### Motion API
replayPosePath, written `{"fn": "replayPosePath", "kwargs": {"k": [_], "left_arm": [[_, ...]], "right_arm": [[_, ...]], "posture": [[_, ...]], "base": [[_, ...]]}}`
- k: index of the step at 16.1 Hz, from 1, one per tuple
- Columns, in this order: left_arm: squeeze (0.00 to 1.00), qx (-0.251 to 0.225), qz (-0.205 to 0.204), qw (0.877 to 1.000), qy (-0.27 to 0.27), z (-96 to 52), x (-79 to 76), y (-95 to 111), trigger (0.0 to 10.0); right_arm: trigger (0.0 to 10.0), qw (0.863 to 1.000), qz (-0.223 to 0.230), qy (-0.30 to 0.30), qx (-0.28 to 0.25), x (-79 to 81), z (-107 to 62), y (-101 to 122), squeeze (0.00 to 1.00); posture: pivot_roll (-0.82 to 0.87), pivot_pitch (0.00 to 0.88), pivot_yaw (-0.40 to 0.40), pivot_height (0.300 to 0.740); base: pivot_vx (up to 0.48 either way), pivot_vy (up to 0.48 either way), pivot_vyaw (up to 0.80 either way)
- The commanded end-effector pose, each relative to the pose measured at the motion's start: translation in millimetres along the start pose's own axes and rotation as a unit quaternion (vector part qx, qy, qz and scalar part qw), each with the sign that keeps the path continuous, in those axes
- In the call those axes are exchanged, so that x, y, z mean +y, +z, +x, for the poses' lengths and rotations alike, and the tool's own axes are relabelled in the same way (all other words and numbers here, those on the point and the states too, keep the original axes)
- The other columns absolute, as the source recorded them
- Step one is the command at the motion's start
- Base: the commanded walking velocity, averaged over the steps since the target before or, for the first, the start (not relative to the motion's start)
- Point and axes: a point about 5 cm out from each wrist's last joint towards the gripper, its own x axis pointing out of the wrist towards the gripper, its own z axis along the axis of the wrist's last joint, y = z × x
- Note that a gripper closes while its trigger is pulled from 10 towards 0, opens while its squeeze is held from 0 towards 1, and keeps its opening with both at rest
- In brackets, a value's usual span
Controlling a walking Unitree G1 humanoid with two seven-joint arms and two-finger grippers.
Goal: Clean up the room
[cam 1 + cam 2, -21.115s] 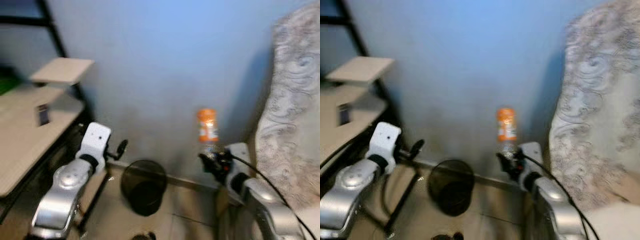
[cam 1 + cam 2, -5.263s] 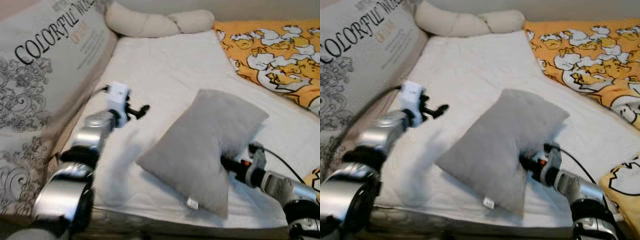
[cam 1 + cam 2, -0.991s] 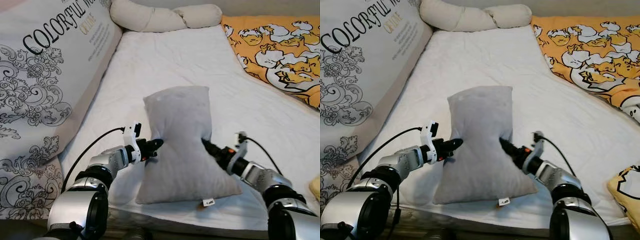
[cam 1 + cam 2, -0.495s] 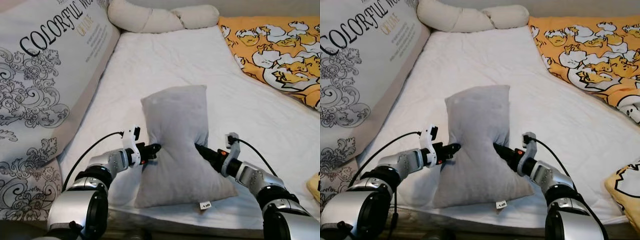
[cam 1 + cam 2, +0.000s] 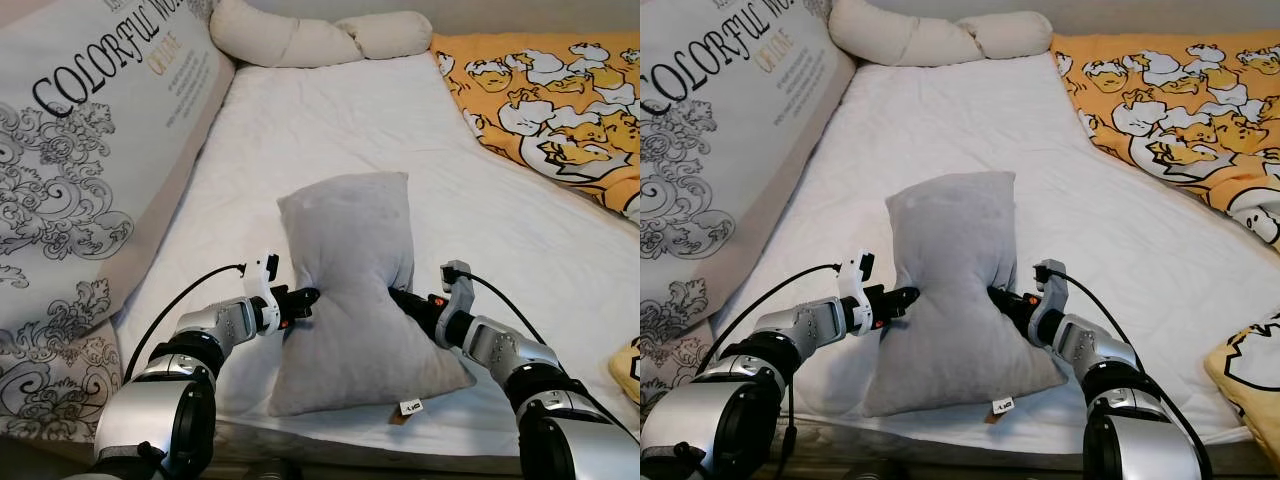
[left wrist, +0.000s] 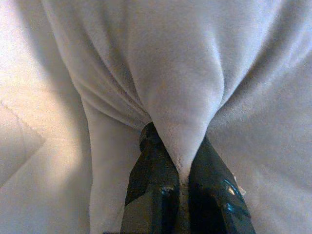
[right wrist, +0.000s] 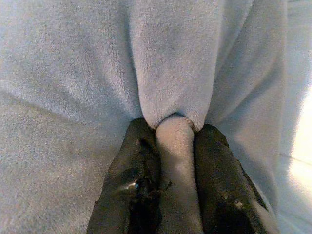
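Observation:
A grey plush pillow (image 5: 350,280) lies on the white mattress (image 5: 330,120), pinched in at its waist from both sides. My left gripper (image 5: 303,297) is shut on a fold of its left edge; the left wrist view has grey fabric (image 6: 180,122) squeezed between the two black fingers (image 6: 151,185). On the opposite edge my right gripper (image 5: 400,298) is shut on another fold of the pillow (image 7: 175,73), with a roll of fabric between its fingers (image 7: 134,180). A small white tag (image 5: 409,406) hangs at the pillow's lower corner.
A large printed cushion (image 5: 90,170) leans along the left side of the bed. A cream knotted bolster (image 5: 310,38) lies at the head. An orange duck-print blanket (image 5: 550,90) covers the right side. The mattress's front edge runs just below the pillow.
Both grippers have closed on the pillow, narrowing its waist. The camera has turned from the blue wall to the bed, where the pillow lies.

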Motion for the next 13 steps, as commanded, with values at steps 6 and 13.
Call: {"fn": "replayPosePath", "kwargs": {"k": [6, 13], "left_arm": [[0.00, -0.027, 0.110, 0.994, 0.006, -1.1, -5.5, 20, 0.0], [0.00, -0.186, 0.225, 0.956, 0.018, -18.1, -37.4, 60, 0.0]], "right_arm": [[0.0, 0.997, -0.015, 0.005, -0.078, 11.5, 3.7, 18, 0.00], [0.0, 0.964, -0.107, -0.056, -0.236, 28.9, -19.4, 48, 0.00]], "posture": [[-0.02, 0.000, 0.116, 0.740], [0.01, 0.000, 0.084, 0.740]], "base": [[0.000, 0.000, 0.00], [0.000, 0.000, 0.00]]}}
